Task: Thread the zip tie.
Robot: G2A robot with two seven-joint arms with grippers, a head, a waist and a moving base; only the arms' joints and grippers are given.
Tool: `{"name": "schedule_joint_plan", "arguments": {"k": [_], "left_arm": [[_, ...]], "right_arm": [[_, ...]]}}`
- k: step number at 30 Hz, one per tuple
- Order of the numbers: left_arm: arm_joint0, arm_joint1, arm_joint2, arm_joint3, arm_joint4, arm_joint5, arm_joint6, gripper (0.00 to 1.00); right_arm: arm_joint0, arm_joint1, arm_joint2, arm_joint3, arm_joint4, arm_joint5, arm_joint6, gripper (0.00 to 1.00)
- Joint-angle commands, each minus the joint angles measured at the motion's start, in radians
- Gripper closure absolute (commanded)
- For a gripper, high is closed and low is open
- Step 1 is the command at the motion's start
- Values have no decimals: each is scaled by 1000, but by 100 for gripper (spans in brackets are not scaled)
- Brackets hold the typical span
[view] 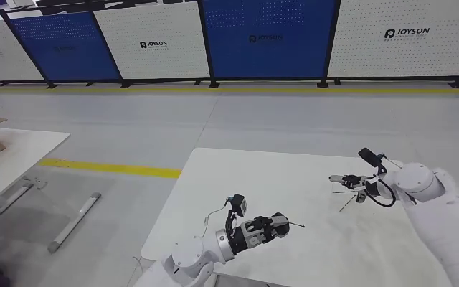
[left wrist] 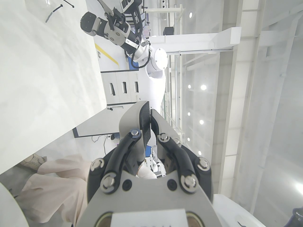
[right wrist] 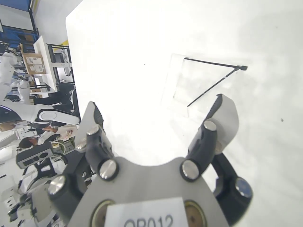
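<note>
Clear tray (right wrist: 167,79) on table (view: 215,186), just beside right gripper (right wrist: 157,101). Its walls are faint, so it may be a flat sheet instead.

Contents: first zip tie (right wrist: 213,63) and second zip tie (right wrist: 210,89), both lying flat and forming a V. Heads meet at the end nearer the right arm's wrist. Tails splay apart toward the table's middle.

Right gripper: jaws spread wide, nothing between them.

Left gripper (left wrist: 149,109): pads pressed together. Top view shows a held zip tie (view: 295,224) jutting from its fingertips. Long axis carries on from the fingers toward the table's right side, small head at the free end. Well apart from the tray.
</note>
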Motion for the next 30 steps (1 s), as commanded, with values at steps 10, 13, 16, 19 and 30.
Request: {"name": "schedule_joint_plan", "arguments": {"k": [10, 13, 16, 19, 30], "left_arm": [[0, 0, 0, 0, 0, 0, 0, 100], [0, 0, 0, 0, 0, 0, 0, 100], [0, 0, 0, 0, 0, 0, 0, 100], [0, 0, 0, 0, 0, 0, 0, 100], [0, 0, 0, 0, 0, 0, 0, 100]], "right_arm": [[67, -52, -92, 113, -15, -44, 18, 0], [77, -64, -116, 138, -31, -49, 21, 0], [85, -74, -126, 167, -29, -61, 21, 0], [92, -80, -132, 190, -28, -76, 26, 0], [102, -82, -139, 220, -67, -93, 54, 0]]}}
